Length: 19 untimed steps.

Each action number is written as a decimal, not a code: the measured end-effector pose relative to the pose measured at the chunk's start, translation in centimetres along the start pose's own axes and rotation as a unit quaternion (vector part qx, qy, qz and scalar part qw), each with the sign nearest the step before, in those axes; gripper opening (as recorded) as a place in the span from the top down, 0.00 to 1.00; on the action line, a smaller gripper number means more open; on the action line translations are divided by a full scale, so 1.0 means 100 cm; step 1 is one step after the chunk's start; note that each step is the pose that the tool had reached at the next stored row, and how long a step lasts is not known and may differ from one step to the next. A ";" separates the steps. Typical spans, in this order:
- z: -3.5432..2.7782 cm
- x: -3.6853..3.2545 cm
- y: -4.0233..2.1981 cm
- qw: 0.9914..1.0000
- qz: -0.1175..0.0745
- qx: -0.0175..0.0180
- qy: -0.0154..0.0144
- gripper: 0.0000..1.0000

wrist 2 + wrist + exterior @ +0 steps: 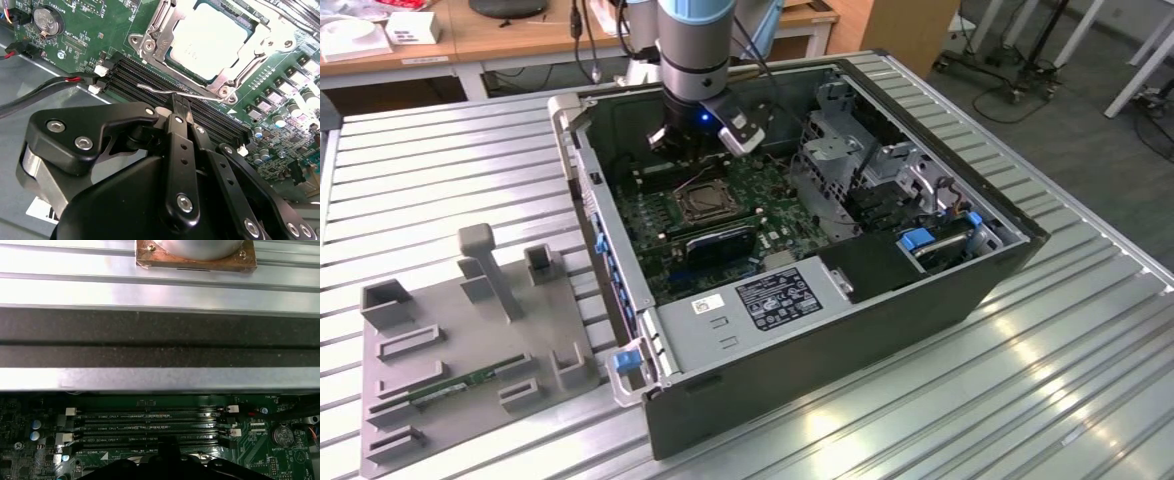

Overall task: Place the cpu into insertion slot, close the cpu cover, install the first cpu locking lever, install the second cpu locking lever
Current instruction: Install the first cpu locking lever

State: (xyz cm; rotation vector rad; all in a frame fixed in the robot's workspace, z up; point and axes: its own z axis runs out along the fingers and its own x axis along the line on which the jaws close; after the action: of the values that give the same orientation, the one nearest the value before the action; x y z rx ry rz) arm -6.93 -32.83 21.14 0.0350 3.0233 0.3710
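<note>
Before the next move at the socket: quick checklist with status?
1. cpu lying flat in the insertion slot: ok.
2. cpu cover down around the chip: ok.
3. locking lever beside the memory slots latched: cannot tell.
4. gripper shut, tips at that lever: ok.
5. Tips actually touching the lever: cannot tell.
6. black cables apart from the gripper: ok.

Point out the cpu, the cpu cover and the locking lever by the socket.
cpu [212, 37]: second wrist view, middle of its metal top.
cpu cover [245, 64]: second wrist view, frame bar beside the chip.
locking lever [156, 90]: second wrist view, its thin wire shaft.
</note>
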 end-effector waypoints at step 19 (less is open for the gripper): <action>0.0090 0.0008 -0.0030 1.000 0.000 0.000 0.000 0.89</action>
State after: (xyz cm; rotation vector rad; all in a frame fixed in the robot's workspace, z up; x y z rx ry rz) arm -6.93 -32.90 20.19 0.0350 3.0231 0.3712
